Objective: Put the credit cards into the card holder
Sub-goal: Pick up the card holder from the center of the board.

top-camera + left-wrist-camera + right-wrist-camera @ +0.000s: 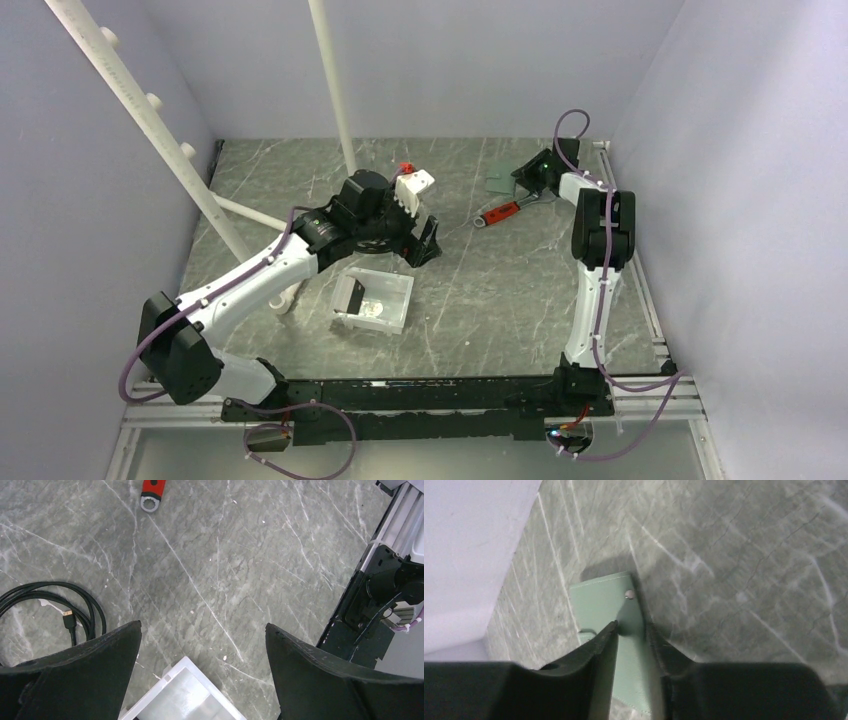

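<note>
Tray contents first: the white rectangular plastic tray [408,298] is sitting near the middle of the grey marbled table [480,300]. In it one dark flat rectangular card [350,295] is leaning against the left wall, and something pale and shiny is lying beside it that I am unable to identify. I am making out no other card for certain.

The flat grey-green folding card holder [497,181] is lying closed near the table's far edge, toward the far right corner. From my right wrist I am seeing only its cover [599,600] with one small metal stud; whatever is inside is hidden.

My right gripper [631,630] is reaching over it with the fingers drawn in to a narrow gap around a strip of the holder. I cannot tell whether they are pinching it or only flanking it.

My left gripper [202,626] is hanging released, fingers spread wide, over the tray's far corner [184,661]; the rest of the tray is cut off at the bottom of that view.

I am counting one tray, one holder, one red-handled metal wrench [500,211] just nearer than the holder, and one coiled black cable [95,607], partly hidden behind my left finger.
</note>
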{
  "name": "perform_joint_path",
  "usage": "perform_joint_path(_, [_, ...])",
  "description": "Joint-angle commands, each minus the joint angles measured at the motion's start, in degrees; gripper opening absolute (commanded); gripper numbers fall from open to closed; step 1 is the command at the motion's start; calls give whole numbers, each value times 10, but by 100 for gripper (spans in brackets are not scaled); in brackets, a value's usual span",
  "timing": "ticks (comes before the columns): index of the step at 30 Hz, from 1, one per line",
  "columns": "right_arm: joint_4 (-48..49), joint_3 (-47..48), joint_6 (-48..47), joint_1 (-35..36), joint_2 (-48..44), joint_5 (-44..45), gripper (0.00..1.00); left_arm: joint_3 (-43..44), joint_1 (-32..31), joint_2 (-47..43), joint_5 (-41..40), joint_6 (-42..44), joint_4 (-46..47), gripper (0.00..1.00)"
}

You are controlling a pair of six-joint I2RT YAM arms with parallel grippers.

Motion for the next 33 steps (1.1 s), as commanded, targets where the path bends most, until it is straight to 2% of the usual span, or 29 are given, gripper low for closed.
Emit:
perform_joint_path(1, [48,-5,-5,-1,28,-18,20,11,-2,4,-11,11,14,99])
perform_joint_path(4, [58,2,-25,1,24,-54,1,9,-2,-6,-16,10,14,99])
perform_joint_path(10, [46,-15,-59,6,-57,-94,0,-5,-2,-23,-22,-11,28,100])
perform_joint_path(15, [37,-78,-48,13,-137,-130,0,-21,-2,-20,-37,-34,44,99])
perform_joint_path(20, [50,-202,-62,27,-256,-174,0,7,-2,32,-3,-86,22,99])
perform_joint_path(24, [35,-350,-98,67,-366,-194,0,44,-1,89,60,-133,-9,99])
perform_joint_path(28, [29,-499,-142,117,-495,-161,0,33,0,137,122,-188,30,94])
perform_joint_path(31, [36,-557,-159,117,-558,-170,0,31,4,168,170,-215,50,88])
perform_joint_path(33, [48,-578,-165,117,-584,-189,0,26,8,183,192,-235,70,88])
